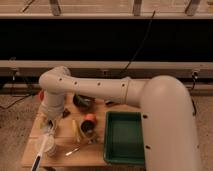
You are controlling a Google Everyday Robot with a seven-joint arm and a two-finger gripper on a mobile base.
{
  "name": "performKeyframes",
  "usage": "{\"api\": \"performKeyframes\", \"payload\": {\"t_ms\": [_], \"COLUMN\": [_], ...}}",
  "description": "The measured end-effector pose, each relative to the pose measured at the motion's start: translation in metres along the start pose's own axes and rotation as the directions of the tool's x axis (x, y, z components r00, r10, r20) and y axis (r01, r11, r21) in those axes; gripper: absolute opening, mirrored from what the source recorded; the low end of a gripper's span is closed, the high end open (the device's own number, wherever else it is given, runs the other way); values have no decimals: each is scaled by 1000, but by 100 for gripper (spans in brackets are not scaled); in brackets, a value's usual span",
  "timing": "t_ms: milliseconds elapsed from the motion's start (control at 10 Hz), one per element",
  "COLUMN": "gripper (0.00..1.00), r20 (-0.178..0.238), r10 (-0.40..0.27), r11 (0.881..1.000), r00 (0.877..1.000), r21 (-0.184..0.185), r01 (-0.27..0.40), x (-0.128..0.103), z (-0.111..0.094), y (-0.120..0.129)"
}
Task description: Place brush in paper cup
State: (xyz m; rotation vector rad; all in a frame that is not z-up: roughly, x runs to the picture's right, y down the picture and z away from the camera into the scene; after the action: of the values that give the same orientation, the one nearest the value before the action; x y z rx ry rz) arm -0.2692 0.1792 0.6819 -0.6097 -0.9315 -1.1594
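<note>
Nearest to me, the wooden desk (62, 161) shows its front-left corner, and the dark tip of the brush (38, 159) pokes out past that edge. The brush slants up and to the right across the cup (50, 146), which stands on the left front of the desk. I cannot tell whether the handle passes inside the cup or only in front of it. The top of the brush meets the gripper (48, 128), which hangs just above the cup. Its jaws are pressed together, and the brush looks pinched between them.

To the right of the cup lie a spoon (75, 150) and a yellowish stick (75, 129). A green tray (125, 156) fills the right side of the desk. Further back is a dark bowl (82, 102), partly hidden under the arm (100, 90), which sweeps in thick and white from my right.

A speckled floor (15, 117) runs past the left of the desk. Behind everything, a pale rail (150, 65) crosses the room at mid height. Above it is a wide black band, where a dark cable (142, 42) droops down.
</note>
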Motion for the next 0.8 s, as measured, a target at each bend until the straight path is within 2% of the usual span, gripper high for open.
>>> {"api": "performKeyframes", "payload": {"t_ms": [100,800], "gripper": [0,0], "r20": [9,17], "r10": [-11,-17], "r11": [1000,1000], "r00": [1000,1000], "r21": [0,-1], "r01": [11,17], "x": [-6,-7], "z": [4,7], "y": [-5,-2]}}
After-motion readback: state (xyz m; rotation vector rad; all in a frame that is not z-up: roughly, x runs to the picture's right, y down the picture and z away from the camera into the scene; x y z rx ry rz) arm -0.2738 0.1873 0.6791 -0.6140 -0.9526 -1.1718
